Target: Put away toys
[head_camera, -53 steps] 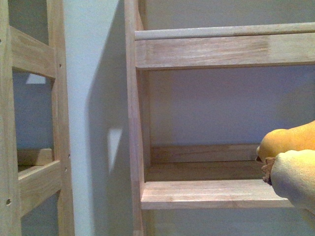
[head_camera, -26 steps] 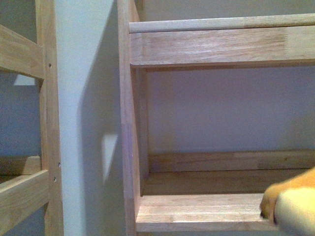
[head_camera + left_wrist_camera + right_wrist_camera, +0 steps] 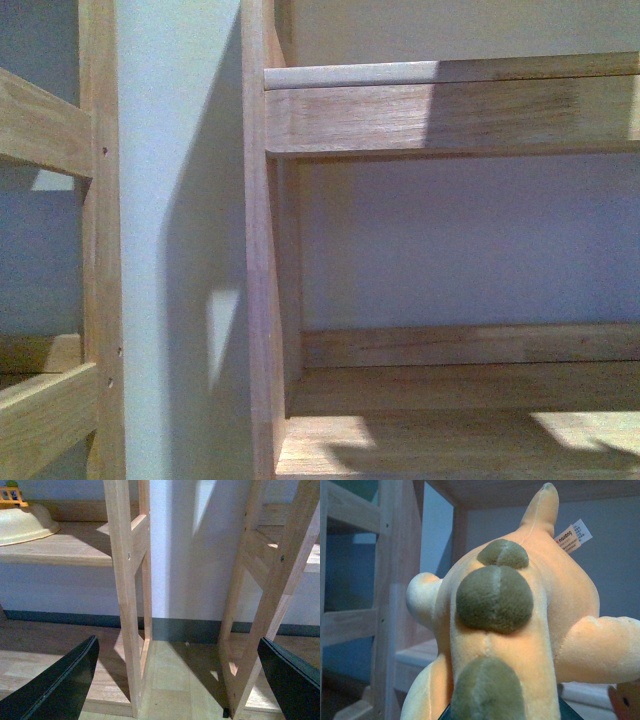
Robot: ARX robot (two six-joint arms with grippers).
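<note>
Through the right wrist camera we see a plump orange-yellow plush toy point(image 3: 520, 645) filling most of the view, very close to the lens. Its long axis runs away from the camera. The near end sinks out of sight at the right gripper point(image 3: 505, 715), and the far end narrows to a pointed tip aimed at the underside of a wooden shelf board point(image 3: 485, 490) above. Three olive-brown patches point(image 3: 495, 600) line up along that axis. Pale stubby limbs stick out to either side. A small white and orange tag point(image 3: 573, 536) juts from the toy near the tip.

Only dark slivers of the right gripper show on either side of the toy's near end. The toy hangs clear of the shelf, so we read the gripper as closed around it.

Through the left wrist camera, the left gripper point(image 3: 177, 640) is spread wide, its two dark fingers point(image 3: 65, 680) well apart with nothing between them. Beyond it stand two light wooden uprights point(image 3: 125, 590) on a wood floor point(image 3: 175, 680). A cream bowl point(image 3: 25, 525) sits on a shelf.

The front camera shows a wooden shelf unit point(image 3: 450, 110) against a pale wall point(image 3: 170, 200).
</note>
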